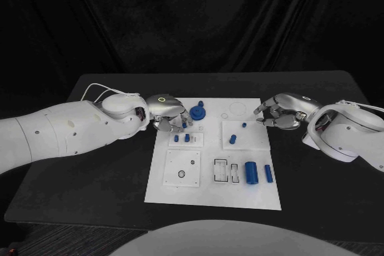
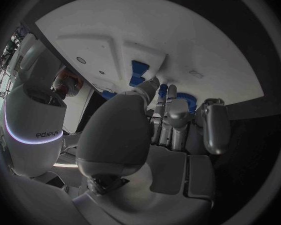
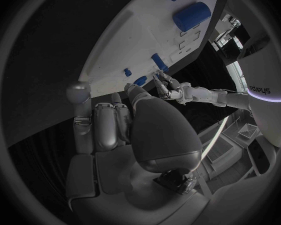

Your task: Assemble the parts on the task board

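Task board (image 1: 240,197), a white plate, sits mid-frame on the black table (image 1: 96,178). Left hand (image 1: 166,116) at the board's upper left edge, fingers curled down over small blue parts (image 1: 181,137) there; cannot tell if it holds one. Right hand (image 1: 282,113) at the board's upper right edge, fingers curled in, nothing visible in them. Blue cylinder (image 1: 250,172) and a slimmer blue peg (image 1: 269,174) lie lower right on the board; gear-like blue part (image 1: 198,111) near the top.

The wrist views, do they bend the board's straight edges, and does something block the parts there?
Left wrist view: the task board edge curves, and the left hand hides most blue parts. Right wrist view: the board bows too, behind the right hand. Head view: edges straight.
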Controlling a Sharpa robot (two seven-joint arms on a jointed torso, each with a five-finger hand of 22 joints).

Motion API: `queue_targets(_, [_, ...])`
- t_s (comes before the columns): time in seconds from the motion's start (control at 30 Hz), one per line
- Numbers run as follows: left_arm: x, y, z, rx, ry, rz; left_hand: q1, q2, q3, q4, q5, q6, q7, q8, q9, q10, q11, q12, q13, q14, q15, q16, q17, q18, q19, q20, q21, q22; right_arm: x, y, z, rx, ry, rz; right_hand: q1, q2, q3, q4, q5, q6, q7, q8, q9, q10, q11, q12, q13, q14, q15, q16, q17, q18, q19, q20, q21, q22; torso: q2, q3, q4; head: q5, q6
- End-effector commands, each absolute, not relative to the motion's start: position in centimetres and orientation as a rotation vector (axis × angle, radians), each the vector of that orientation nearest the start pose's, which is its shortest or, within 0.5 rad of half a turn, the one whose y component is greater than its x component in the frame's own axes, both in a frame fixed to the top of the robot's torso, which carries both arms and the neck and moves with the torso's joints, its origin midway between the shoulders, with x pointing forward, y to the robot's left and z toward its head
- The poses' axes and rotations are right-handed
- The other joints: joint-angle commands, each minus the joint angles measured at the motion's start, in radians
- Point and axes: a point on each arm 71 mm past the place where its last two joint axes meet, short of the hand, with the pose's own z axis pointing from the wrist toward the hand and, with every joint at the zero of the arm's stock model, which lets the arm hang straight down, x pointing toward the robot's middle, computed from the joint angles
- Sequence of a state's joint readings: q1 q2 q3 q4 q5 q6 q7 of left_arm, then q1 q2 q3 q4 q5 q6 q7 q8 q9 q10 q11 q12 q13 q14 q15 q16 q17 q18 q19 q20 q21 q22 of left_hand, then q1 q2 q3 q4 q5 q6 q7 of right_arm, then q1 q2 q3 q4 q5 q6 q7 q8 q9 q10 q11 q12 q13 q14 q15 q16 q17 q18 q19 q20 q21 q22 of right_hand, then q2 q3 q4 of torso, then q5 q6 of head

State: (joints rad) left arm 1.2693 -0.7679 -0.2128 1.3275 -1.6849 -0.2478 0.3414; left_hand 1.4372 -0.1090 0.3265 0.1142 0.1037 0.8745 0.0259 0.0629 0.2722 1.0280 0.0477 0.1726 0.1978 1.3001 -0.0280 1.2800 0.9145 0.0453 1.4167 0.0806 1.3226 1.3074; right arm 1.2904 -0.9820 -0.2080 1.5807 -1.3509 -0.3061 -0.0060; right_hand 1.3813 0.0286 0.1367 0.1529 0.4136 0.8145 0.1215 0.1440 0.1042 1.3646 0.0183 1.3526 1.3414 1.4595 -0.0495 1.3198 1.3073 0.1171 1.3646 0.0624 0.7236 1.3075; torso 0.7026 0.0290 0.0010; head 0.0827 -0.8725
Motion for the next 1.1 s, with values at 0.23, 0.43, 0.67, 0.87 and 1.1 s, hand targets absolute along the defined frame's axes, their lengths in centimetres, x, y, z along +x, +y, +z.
queue_targets(0.23, [49.1, 20.6, -22.1, 0.731, 1.615, -0.704, -0.084, -0.024, -0.098, 0.064, -0.056, -0.168, -0.04, -0.001, -0.053, -0.081, 0.026, -0.012, 0.012, -0.021, 0.02, -0.009, -0.019, 0.019, -0.019, 0.014, -0.03, 0.176, 46.1, -25.1, -19.8, -0.148, 1.757, 0.653, 0.0, -0.013, 0.026, 0.002, 0.001, 0.004, 0.002, -0.009, -0.005, -0.074, 0.001, -0.098, -0.085, 0.023, 0.004, -0.024, 0.004, 0.022, -0.017, 0.0, -0.035, 0.076, 0.0, -0.0001, -0.0004, -0.005, 0.0])
queue_targets(0.43, [49.1, 22.6, -20.8, 0.595, 1.503, -0.744, -0.072, -0.027, -0.167, 0.118, -0.056, -0.239, -0.044, 0.001, -0.086, -0.094, 0.035, -0.006, 0.022, -0.022, 0.027, -0.01, -0.024, 0.019, -0.019, 0.021, -0.034, 0.176, 45.9, -25.5, -19.5, -0.137, 1.732, 0.653, -0.013, -0.039, 0.078, 0.01, -0.001, 0.017, 0.002, -0.013, -0.01, -0.259, 0.001, -0.505, -0.448, 0.01, 0.003, -0.071, -0.038, 0.028, -0.025, 0.0, -0.095, 0.065, 0.0, -0.0007, -0.0001, -0.011, 0.0])
queue_targets(0.67, [49.4, 25.9, -18.1, 0.32, 1.391, -0.882, -0.045, -0.009, -0.185, 0.148, -0.053, -0.142, -0.003, 0.019, -0.079, -0.128, 0.043, 0.022, 0.041, -0.197, 0.037, -0.163, -0.277, 0.049, -0.126, 0.034, -0.193, 0.131, 46.1, -25.1, -16.8, -0.191, 1.662, 0.655, 0.016, -0.096, 0.161, 0.0, -0.039, 0.046, 0.022, -0.008, -0.01, -0.33, 0.033, -0.931, -0.808, 0.012, 0.028, -0.095, -0.057, 0.028, -0.014, 0.014, -0.119, 0.065, 0.0, -0.0017, -0.0004, -0.015, 0.0])
queue_targets(0.87, [49.5, 27.7, -16.4, 0.07, 1.348, -1.144, -0.183, -0.037, -0.372, 0.175, -0.055, -0.135, 0.04, 0.01, -0.093, -0.254, 0.087, 0.028, 0.054, -0.474, 0.099, -0.348, -0.39, 0.104, -0.529, 0.073, -0.695, -0.005, 46.5, -24.2, -14.3, -0.312, 1.644, 0.585, 0.016, -0.131, 0.165, -0.004, -0.086, 0.043, 0.023, -0.012, -0.011, -0.372, 0.059, -1.065, -0.932, 0.002, 0.048, -0.115, -0.074, 0.028, -0.021, 0.03, -0.145, 0.062, -0.003, -0.0047, -0.0008, -0.013, 0.0])
queue_targets(1.1, [49.4, 28.3, -15.1, -0.353, 1.229, -1.594, -0.203, 0.014, -0.453, 0.18, -0.053, -0.113, 0.094, 0.01, -0.108, -0.437, 0.051, 0.041, 0.031, -0.819, 0.182, -0.737, -0.611, 0.049, -0.954, 0.102, -1.053, -0.167, 46.9, -22.4, -13.5, -0.517, 1.654, 0.469, 0.041, -0.146, 0.075, -0.051, -0.174, -0.054, -0.047, -0.066, -0.028, -0.677, 0.112, -1.185, -1.023, -0.179, 0.074, -0.346, -0.254, 0.06, -0.181, 0.062, -0.452, -0.003, -0.01, -0.0117, -0.0048, -0.013, 0.0])
